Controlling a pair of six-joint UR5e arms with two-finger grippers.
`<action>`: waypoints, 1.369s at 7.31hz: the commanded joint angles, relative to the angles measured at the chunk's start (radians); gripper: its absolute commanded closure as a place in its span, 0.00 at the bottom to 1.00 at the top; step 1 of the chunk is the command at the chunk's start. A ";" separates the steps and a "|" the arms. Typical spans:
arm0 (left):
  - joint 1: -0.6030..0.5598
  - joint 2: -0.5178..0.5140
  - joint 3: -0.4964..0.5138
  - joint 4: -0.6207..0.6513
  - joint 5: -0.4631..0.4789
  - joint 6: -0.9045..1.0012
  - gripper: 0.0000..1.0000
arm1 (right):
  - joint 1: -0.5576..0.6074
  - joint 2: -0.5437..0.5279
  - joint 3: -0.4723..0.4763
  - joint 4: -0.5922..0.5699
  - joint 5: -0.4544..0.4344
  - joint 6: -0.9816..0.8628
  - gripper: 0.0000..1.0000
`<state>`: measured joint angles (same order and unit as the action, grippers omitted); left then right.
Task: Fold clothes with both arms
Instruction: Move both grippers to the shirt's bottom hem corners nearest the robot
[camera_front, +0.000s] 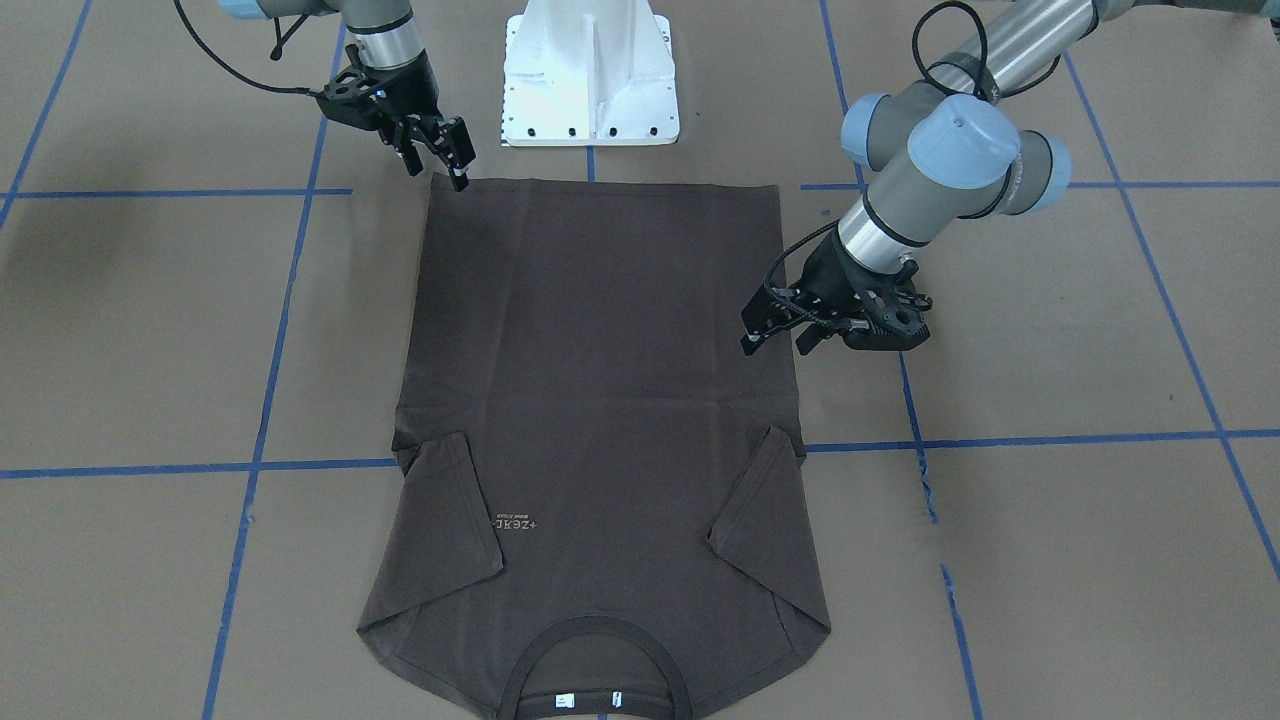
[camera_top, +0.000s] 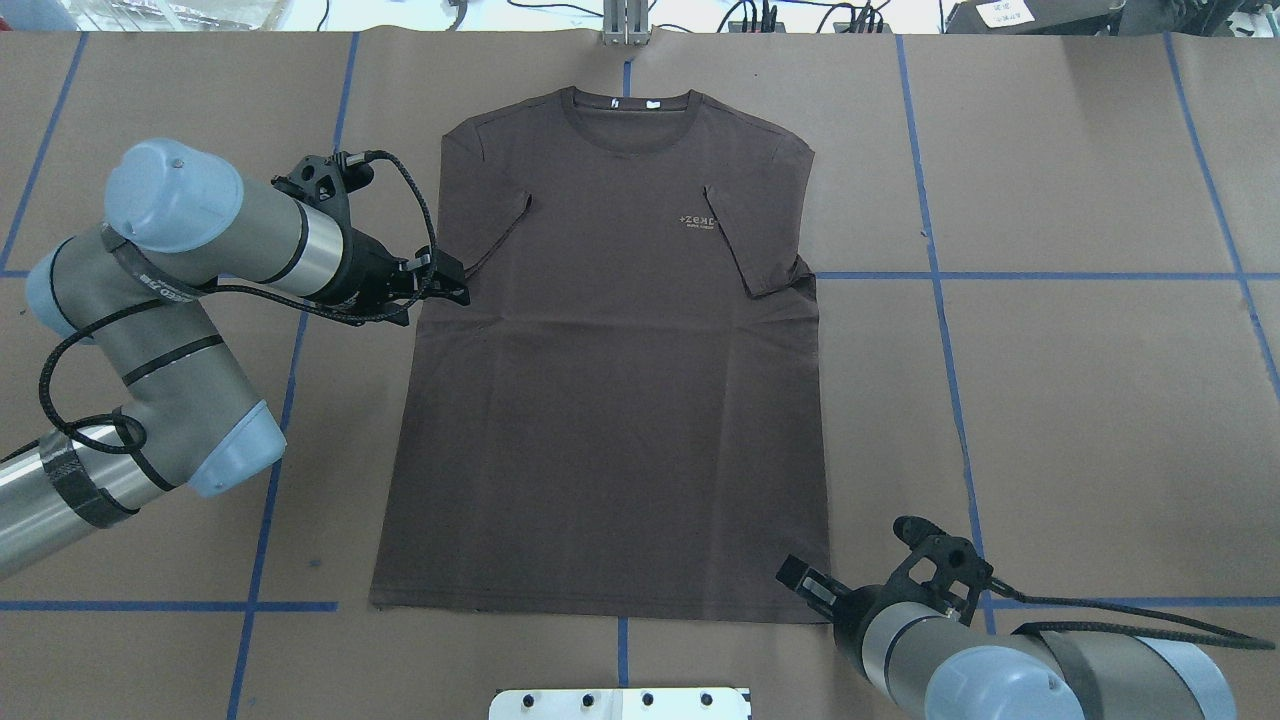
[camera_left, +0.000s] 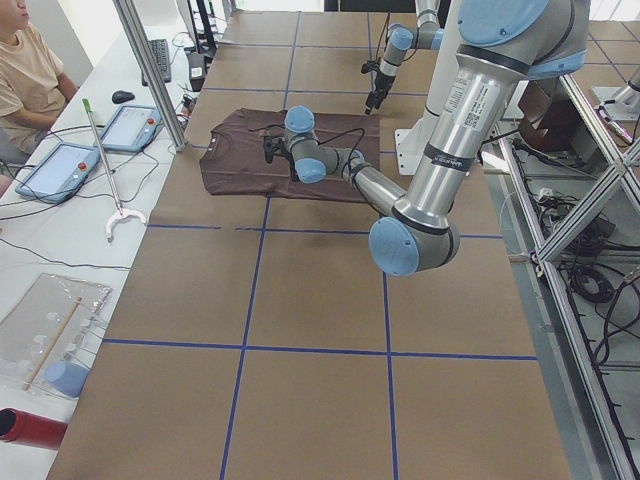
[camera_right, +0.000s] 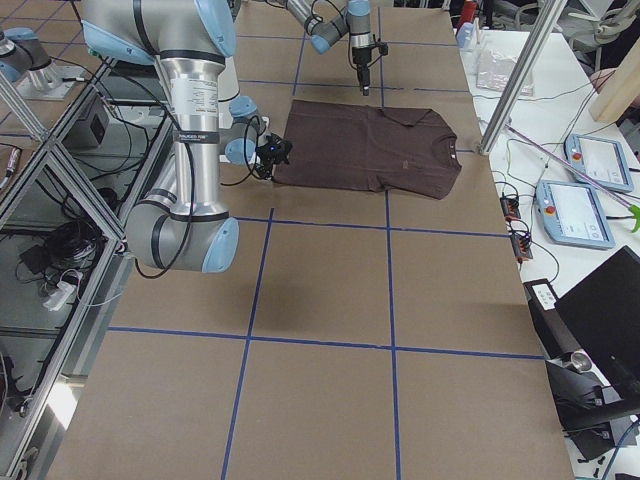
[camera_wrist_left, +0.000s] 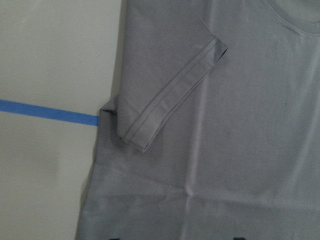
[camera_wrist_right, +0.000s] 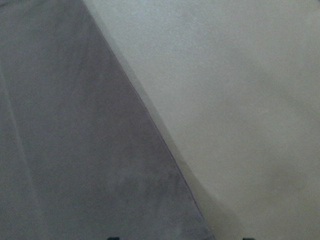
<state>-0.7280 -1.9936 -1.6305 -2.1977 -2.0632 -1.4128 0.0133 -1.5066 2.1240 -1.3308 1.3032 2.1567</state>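
I have the dark brown T-shirt (camera_front: 600, 330) lying flat and face up in the middle of the desk (camera_front: 1080, 330). Its hem points toward the robot-side edge, near the white pedestal (camera_front: 590, 80), and its collar (camera_front: 600, 628) points toward the operators' edge. Both short sleeves are folded inward onto the chest. The left gripper (camera_front: 778, 338) hovers at the shirt's side edge on the robot's left, just hemward of the folded sleeve. Its fingers are spread, and they are clear of the cloth. The right gripper (camera_front: 437, 165) hovers at the hem corner on the robot's right, its fingers likewise spread apart.
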 joint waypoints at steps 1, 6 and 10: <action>0.012 0.002 -0.008 -0.002 0.015 -0.031 0.14 | -0.038 0.002 0.005 -0.067 -0.015 0.028 0.19; 0.059 0.006 -0.003 -0.004 0.060 -0.029 0.12 | -0.042 0.032 -0.022 -0.067 -0.012 0.026 0.57; 0.059 0.006 0.000 -0.005 0.060 -0.028 0.12 | -0.027 0.034 -0.026 -0.067 -0.010 0.019 1.00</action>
<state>-0.6689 -1.9881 -1.6312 -2.2026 -2.0034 -1.4406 -0.0211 -1.4720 2.0953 -1.3983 1.2915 2.1773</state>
